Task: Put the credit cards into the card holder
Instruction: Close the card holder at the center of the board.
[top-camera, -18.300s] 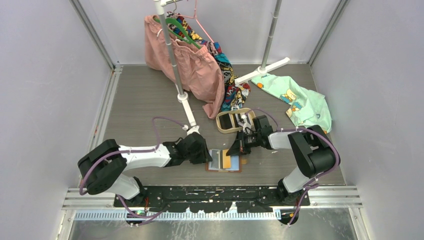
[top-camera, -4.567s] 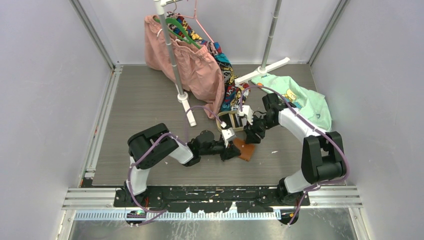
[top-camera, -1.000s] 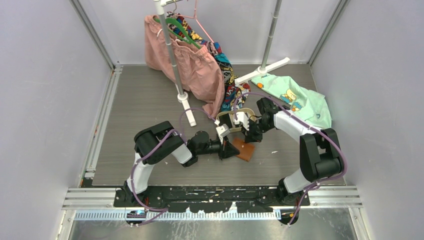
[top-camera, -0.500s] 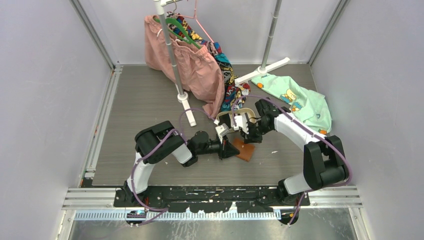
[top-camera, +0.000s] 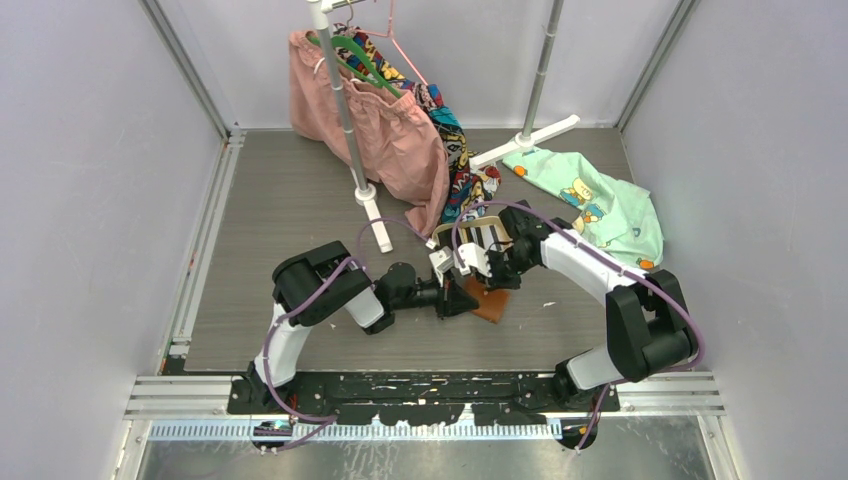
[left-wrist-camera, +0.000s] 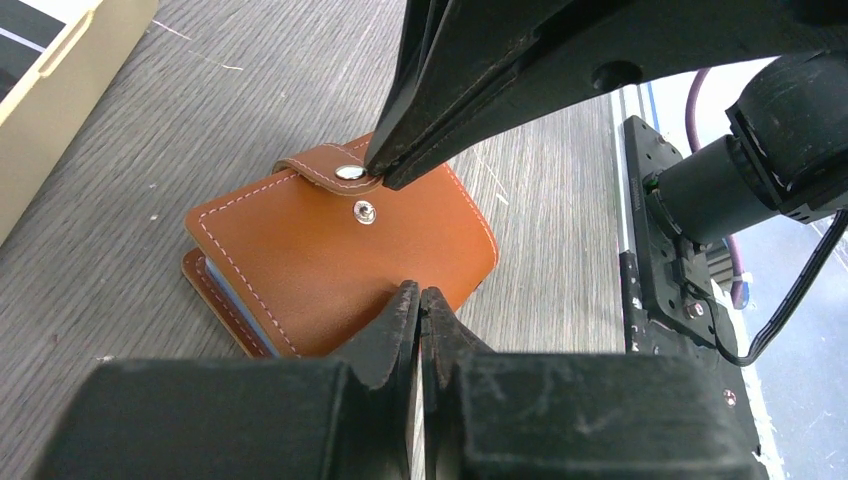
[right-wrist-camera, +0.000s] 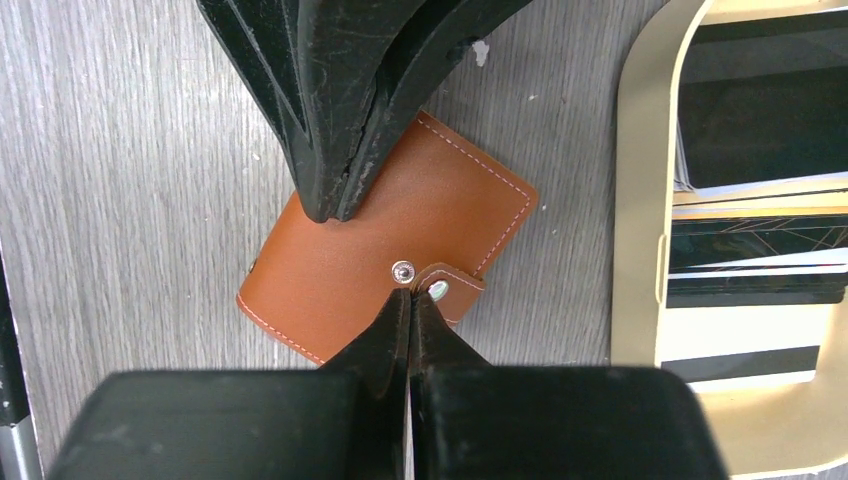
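The left fingers (left-wrist-camera: 396, 322) are pressed together, tips set on the cover of the folded holder (left-wrist-camera: 320, 250). The right fingers (right-wrist-camera: 394, 332), also closed, are touched to its unsnapped tab (right-wrist-camera: 457, 288). The holder is seen on the desk (left-wrist-camera: 150, 200) between them.

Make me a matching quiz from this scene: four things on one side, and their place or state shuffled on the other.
Things:
1. card holder
2. left end effector
3. right end effector
4. beige tray

States:
A. shut, tips at the snap strap
B. holds dark cards
C. folded closed on the table, snap undone
D. shut, tips on the holder's edge opposite the strap

Pairs: 1-C, 2-D, 3-A, 4-B
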